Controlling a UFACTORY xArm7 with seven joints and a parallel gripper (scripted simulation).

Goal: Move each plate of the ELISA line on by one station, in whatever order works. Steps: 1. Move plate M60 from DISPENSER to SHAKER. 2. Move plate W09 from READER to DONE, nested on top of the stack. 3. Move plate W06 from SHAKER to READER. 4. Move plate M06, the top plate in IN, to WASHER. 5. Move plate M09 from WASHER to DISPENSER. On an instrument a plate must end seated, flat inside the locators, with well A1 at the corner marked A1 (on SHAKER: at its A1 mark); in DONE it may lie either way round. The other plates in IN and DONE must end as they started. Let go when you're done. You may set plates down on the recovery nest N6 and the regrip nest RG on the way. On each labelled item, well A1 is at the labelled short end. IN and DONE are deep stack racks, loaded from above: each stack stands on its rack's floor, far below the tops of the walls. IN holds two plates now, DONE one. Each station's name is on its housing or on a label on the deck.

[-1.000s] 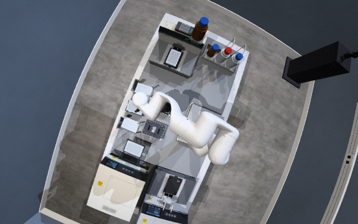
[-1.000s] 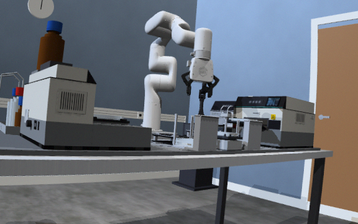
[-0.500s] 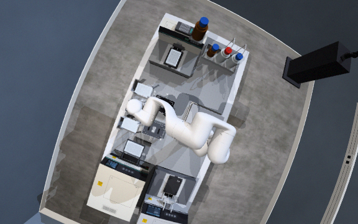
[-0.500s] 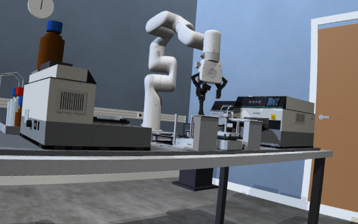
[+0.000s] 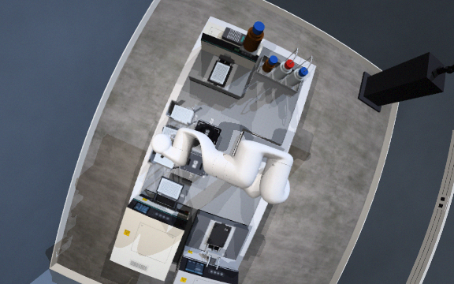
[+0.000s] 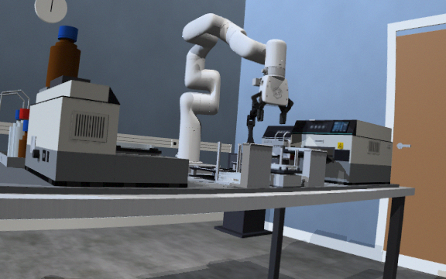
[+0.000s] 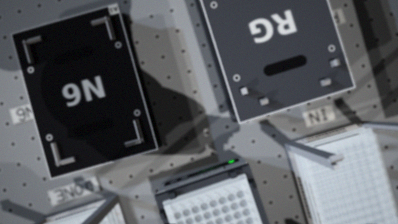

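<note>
My gripper [image 6: 267,114] is open and empty. It hangs high over the deck between the two stack racks, and its fingers are out of the wrist view. Below it, the wrist view shows a white plate on the SHAKER [image 7: 210,202], a white plate in the IN rack [image 7: 340,175] and a corner of the DONE rack [image 7: 85,215]. In the top view a white plate lies on the WASHER [image 5: 219,73], a white plate on the READER tray [image 5: 169,188] and a dark plate on the DISPENSER [image 5: 218,234]. The plate labels are too small to read.
The black N6 nest [image 7: 84,90] and the grey RG nest [image 7: 280,50] hold nothing. The tall rack walls [image 6: 255,164] stand under the gripper. Bottles [image 5: 286,67] stand in a holder beside the washer, with a large brown bottle [image 5: 253,39] on top of it.
</note>
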